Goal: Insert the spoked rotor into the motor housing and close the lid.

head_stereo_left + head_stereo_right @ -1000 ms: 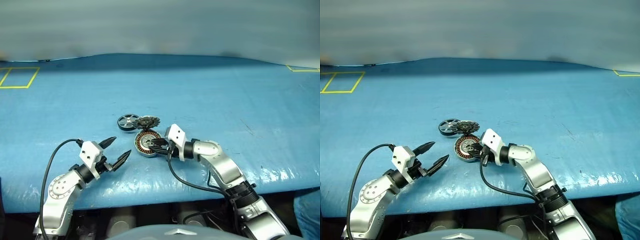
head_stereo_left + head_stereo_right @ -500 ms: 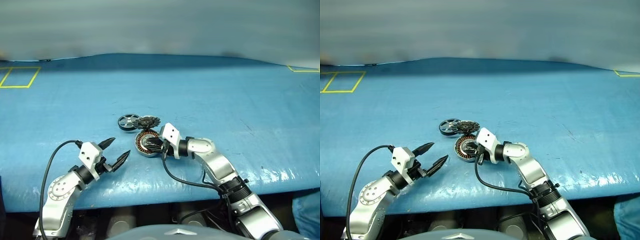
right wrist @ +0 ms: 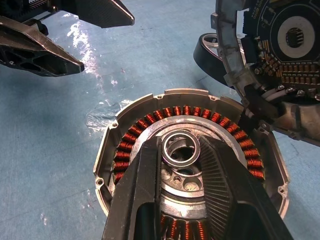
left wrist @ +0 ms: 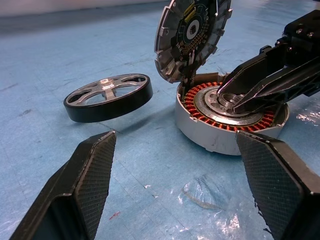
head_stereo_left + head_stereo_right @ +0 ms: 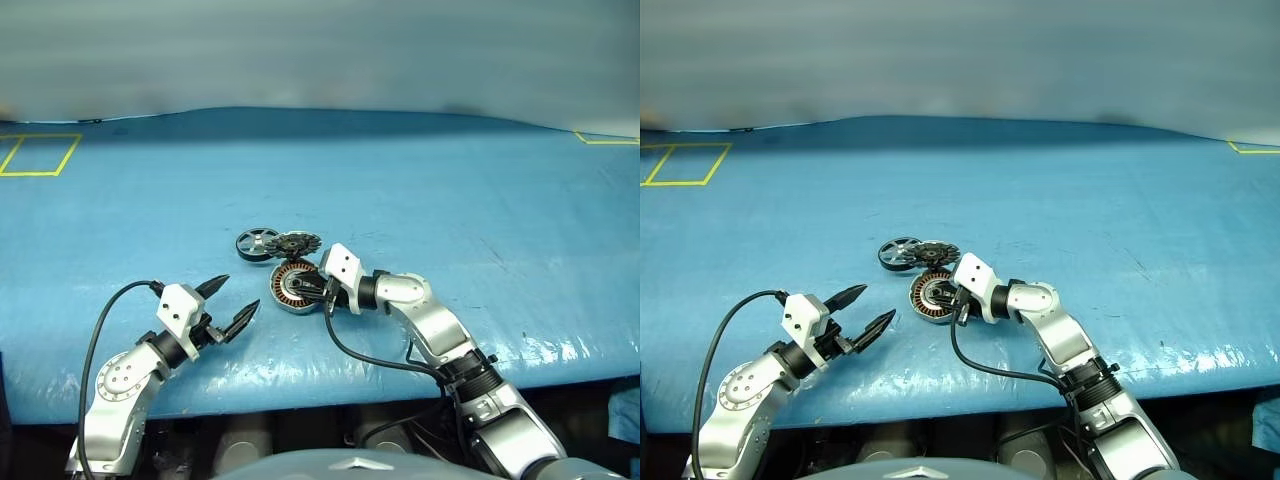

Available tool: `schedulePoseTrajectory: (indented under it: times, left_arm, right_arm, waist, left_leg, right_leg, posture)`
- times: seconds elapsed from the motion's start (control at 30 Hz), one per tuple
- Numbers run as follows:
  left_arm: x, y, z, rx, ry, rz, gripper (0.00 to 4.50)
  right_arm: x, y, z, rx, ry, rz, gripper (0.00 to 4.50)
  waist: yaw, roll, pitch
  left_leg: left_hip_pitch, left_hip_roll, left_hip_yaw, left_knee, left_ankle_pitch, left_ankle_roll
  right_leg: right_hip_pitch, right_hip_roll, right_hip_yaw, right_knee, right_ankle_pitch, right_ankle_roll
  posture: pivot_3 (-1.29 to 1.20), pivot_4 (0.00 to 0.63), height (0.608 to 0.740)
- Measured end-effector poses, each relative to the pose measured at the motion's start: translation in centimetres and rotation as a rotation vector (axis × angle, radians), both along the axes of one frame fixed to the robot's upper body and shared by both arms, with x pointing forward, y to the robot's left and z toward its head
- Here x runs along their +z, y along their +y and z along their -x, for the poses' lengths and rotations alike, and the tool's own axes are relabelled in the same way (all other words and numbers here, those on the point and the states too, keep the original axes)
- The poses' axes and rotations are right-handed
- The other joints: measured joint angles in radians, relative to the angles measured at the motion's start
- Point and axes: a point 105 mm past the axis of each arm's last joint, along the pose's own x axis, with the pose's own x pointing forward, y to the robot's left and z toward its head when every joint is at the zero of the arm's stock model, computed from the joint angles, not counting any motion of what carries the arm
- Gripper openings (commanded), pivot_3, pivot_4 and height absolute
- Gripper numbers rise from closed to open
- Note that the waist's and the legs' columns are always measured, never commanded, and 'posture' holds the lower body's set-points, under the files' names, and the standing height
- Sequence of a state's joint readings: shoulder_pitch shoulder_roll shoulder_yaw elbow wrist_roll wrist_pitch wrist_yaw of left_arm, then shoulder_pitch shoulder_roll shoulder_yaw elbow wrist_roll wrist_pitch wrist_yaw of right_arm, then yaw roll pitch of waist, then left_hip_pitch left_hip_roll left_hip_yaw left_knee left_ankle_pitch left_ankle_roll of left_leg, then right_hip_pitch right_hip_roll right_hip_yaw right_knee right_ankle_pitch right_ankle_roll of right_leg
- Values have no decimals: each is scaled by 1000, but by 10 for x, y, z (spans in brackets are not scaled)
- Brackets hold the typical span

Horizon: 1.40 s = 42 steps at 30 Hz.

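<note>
The motor housing point(image 5: 287, 286) is a silver cup with copper windings, lying open-side up on the blue table. My right gripper point(image 3: 181, 146) reaches over it, shut on a small metal ring above its central hub point(image 4: 231, 98). The lid point(image 4: 192, 34) stands on edge against the housing's far rim, showing a circuit face. Just left of the lid lies the spoked rotor point(image 5: 257, 243), a dark ring with silver spokes, slightly tilted. Nearer the table's front edge, left of the housing, my left gripper point(image 5: 243, 291) hangs open and holds nothing. It points toward the housing.
A blue cover point(image 5: 450, 200) spreads over the whole table. A yellow tape rectangle point(image 5: 38, 155) marks the far left and a yellow corner point(image 5: 605, 138) the far right. The front edge point(image 5: 330, 385) runs under both forearms.
My right forearm has swung in a little to the left while its gripper stays over the housing's hub. The left arm and the parts have not moved.
</note>
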<state>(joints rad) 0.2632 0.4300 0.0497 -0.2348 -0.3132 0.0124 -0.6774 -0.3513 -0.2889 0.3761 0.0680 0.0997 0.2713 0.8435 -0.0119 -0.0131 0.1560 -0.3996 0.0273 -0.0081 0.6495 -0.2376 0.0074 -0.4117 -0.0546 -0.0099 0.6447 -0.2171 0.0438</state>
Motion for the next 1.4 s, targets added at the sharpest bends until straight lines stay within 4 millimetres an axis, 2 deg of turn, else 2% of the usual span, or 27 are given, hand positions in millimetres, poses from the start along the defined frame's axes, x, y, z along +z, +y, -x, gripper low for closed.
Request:
schedulePoseTrajectory:
  times: [0.5,0.63,1.13,1.23,1.37,1.4]
  left_arm:
    - [-1,-1,1,2,4,6,4074]
    - [-1,-1,1,3,4,6,4074]
    - [-3,0,2,7,11,8,4074]
    - [-3,0,2,7,11,8,4074]
    - [-3,0,1,8,11,8,4074]
    - [-3,0,1,8,11,8,4074]
  right_arm:
    - [0,-1,-1,-4,-3,3,1092]
    - [0,-2,-1,-8,-5,3,1963]
    - [6,0,-1,-7,13,-46,1963]
    - [6,2,-1,-9,32,-62,1384]
    - [6,2,-1,-7,35,-66,87]
    - [6,2,-1,-7,36,-66,36]
  waist:
    - [0,0,0]
    - [0,0,0]
    - [0,0,0]
    - [0,0,0]
    - [0,0,0]
    - [0,0,0]
  left_leg:
    - [0,0,0,0,0,0]
    - [0,0,0,0,0,0]
    - [0,0,0,0,0,0]
    - [0,0,0,0,0,0]
    - [0,0,0,0,0,0]
    - [0,0,0,0,0,0]
  right_leg:
    - [0,0,0,0,0,0]
    - [0,0,0,0,0,0]
    - [0,0,0,0,0,0]
    - [0,0,0,0,0,0]
    - [0,0,0,0,0,0]
    - [0,0,0,0,0,0]
  posture:
    - [0,150,740]
    - [0,150,740]
    - [0,150,740]
    - [0,150,740]
    - [0,150,740]
    - [0,150,740]
